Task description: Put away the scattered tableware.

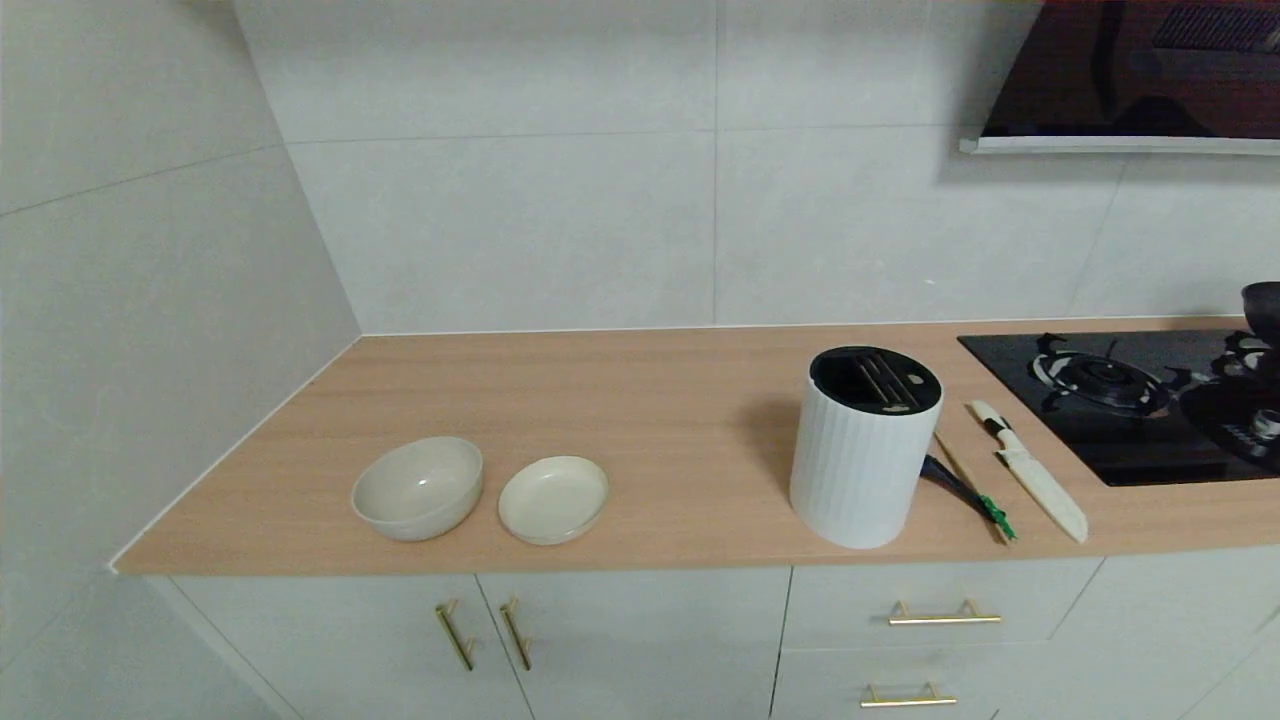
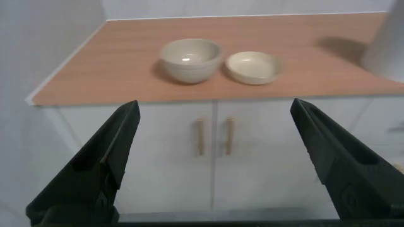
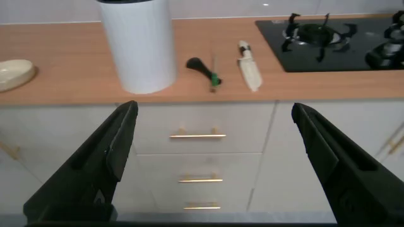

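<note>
Tableware on a wooden worktop (image 1: 650,400), with both tools held off its front edge and touching nothing. The left tool (image 2: 214,108) is released, its dark fingers (image 2: 104,164) spread wide, and it faces the cabinet doors (image 2: 211,142). Ahead of it and well apart, a deep bowl (image 1: 418,487) (image 2: 191,59) and a shallow dish (image 1: 553,497) (image 2: 253,66) stand upright just beside each other, the bowl on the robot's left.

The right tool (image 3: 214,108) is likewise released, fingers wide, and faces the drawers (image 3: 197,135). Ahead of it stands a white ribbed holder (image 1: 865,460) (image 3: 137,44) with a black slotted top. To the holder's right lie a dark-handled utensil (image 1: 970,490) (image 3: 203,69) with a green tip, a thin wooden stick (image 1: 950,457) alongside it, and a pale-bladed knife (image 1: 1030,470) (image 3: 249,63), all flat on the worktop. A black gas hob (image 1: 1120,400) (image 3: 334,38) lies farther right, beyond the knife.
</note>
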